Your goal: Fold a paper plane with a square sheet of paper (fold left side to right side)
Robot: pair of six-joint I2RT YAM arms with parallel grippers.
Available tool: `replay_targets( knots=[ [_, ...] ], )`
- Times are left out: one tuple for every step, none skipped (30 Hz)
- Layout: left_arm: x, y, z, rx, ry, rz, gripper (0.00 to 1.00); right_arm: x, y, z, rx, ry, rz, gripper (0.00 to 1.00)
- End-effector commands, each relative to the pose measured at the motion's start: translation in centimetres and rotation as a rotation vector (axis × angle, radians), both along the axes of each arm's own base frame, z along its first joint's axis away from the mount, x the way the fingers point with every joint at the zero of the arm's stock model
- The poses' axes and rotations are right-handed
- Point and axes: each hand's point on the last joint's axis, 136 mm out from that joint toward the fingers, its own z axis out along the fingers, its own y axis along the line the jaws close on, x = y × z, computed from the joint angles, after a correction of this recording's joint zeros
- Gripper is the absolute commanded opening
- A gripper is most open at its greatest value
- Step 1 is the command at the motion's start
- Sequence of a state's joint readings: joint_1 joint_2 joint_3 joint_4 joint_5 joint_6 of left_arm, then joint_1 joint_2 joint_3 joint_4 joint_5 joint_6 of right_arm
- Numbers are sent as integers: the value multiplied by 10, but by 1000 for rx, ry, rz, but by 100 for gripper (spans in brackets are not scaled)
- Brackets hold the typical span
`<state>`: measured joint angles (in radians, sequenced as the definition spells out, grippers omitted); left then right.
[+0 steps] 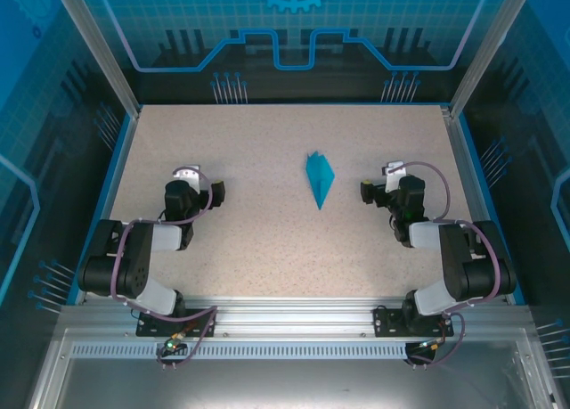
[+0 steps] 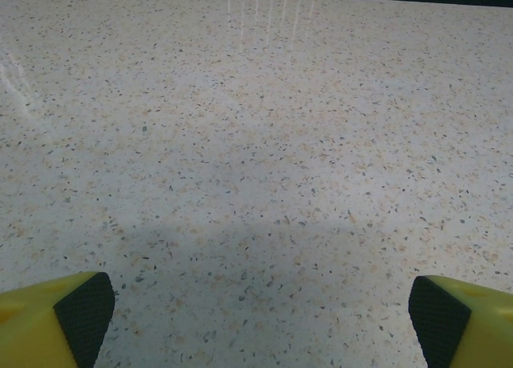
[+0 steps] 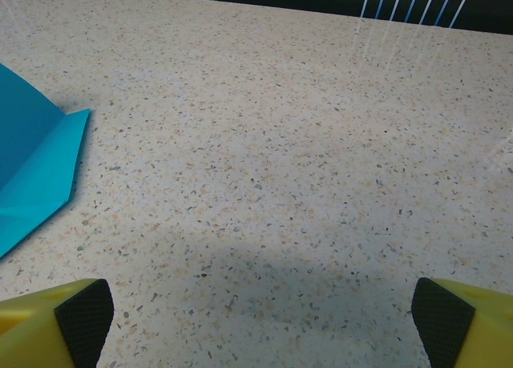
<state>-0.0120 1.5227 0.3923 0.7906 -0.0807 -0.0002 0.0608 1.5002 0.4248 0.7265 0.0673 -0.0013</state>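
A cyan-blue paper plane (image 1: 319,179) lies folded on the speckled tabletop, right of centre, its sharp tip pointing toward the near edge. Its wing (image 3: 36,163) shows at the left edge of the right wrist view, creased and slightly raised. My right gripper (image 1: 367,192) hovers to the right of the plane, apart from it, open with bare table between its fingertips (image 3: 80,312). On the left side of the table my left gripper (image 1: 219,192) is open too, with bare table between its black pads (image 2: 84,312).
Metal frame rails (image 1: 285,315) run along the near edge by the arm bases. Blue walls and aluminium posts (image 1: 93,44) enclose the table on three sides. Speckled tabletop (image 1: 267,240) spreads between the two arms.
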Motion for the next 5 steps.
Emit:
replay_targets(
  knots=[
    [6, 1, 11, -10, -31, -5, 98, 4, 2, 6, -8, -29, 8, 100],
    [6, 1, 11, -10, -31, -6, 99, 4, 1, 6, -8, -29, 7, 99],
    [6, 1, 10, -11, -31, -4, 99, 4, 2, 6, -7, -29, 7, 100],
    [6, 1, 10, -10, -30, -6, 98, 4, 2, 6, -7, -29, 8, 99],
    [6, 1, 10, -11, -30, -5, 98, 4, 1, 6, -7, -30, 7, 99]
  ],
)
